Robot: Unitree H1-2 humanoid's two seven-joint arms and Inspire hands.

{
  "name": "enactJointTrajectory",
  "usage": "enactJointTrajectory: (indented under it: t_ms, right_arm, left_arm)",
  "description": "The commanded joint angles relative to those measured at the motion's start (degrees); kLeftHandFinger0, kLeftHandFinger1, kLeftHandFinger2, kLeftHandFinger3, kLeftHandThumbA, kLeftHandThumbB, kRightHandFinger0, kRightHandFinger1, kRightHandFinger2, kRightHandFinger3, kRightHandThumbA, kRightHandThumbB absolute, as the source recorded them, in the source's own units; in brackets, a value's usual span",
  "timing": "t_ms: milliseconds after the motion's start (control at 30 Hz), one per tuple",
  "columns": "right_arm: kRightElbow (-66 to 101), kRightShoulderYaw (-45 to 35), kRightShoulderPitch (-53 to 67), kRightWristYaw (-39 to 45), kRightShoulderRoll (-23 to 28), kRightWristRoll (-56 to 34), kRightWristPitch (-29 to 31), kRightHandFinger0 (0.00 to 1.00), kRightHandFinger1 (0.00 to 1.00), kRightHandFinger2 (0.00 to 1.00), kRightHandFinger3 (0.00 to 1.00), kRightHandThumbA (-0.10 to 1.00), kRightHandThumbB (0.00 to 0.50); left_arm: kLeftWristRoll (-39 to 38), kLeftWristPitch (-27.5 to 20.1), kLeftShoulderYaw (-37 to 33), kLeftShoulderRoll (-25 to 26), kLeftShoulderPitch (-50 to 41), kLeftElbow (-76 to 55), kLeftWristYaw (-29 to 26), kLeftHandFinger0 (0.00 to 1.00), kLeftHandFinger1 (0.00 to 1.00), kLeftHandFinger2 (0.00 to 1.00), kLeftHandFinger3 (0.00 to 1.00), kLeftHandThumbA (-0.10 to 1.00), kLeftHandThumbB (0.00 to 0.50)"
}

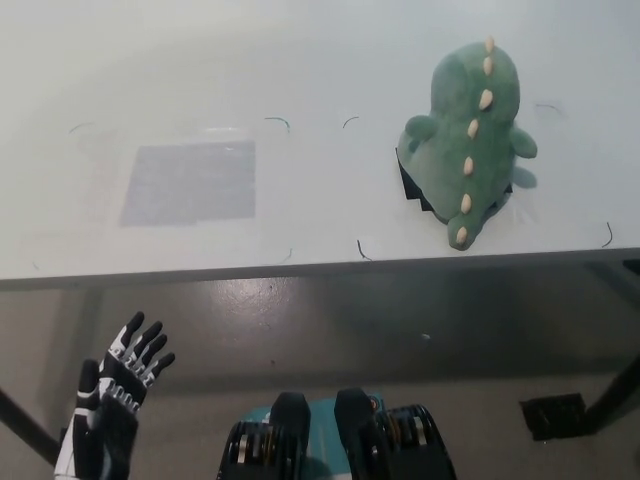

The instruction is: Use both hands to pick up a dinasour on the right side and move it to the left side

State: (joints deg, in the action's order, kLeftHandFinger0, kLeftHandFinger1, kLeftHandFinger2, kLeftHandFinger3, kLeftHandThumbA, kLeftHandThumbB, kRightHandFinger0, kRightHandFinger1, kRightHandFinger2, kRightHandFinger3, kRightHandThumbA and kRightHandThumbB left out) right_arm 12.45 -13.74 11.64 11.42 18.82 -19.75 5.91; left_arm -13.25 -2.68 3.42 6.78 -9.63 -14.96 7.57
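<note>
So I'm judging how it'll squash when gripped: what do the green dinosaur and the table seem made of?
The dinosaur looks like soft plush: fuzzy matte green fabric, rounded stuffed limbs, and cream fabric spikes along its back. It would probably give under pressure. The table looks like a hard, smooth, pale top with a dull sheen, perhaps laminate; the exact material cannot be told.

Left hand (118,395) raised at the lower left, below the near edge of the table (300,262), short of it and not touching. Palm turned outward, fingers (140,345) spread apart and pointing up toward that edge, holding nothing. Right hand out of view.
</note>
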Motion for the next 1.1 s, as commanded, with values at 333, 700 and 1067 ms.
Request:
enactJointTrajectory:
  t_ms: [333,700,1067]
  right_arm:
    - [6.24,-2.05,-3.05,-0.82,1.32,1.75,2.59,1.00,1.00,1.00,1.00,1.00,0.241]
    - [13.73,-3.71,-5.66,-0.76,3.49,-1.72,0.32,1.00,1.00,1.00,1.00,1.00,0.217]
    - [15.38,-4.31,-14.57,-1.98,6.26,-3.28,-5.08,1.00,1.00,1.00,1.00,1.00,0.264]
  left_arm:
    - [-1.80,-1.32,0.69,0.46,2.23,-7.38,0.19,1.00,1.00,1.00,1.00,1.00,0.335]
    - [-3.41,5.51,1.98,2.02,9.56,-15.80,-1.48,1.00,1.00,1.00,1.00,1.00,0.403]
    - [-4.40,10.81,2.24,2.80,24.07,-14.86,-1.73,1.00,1.00,1.00,1.00,1.00,0.391]
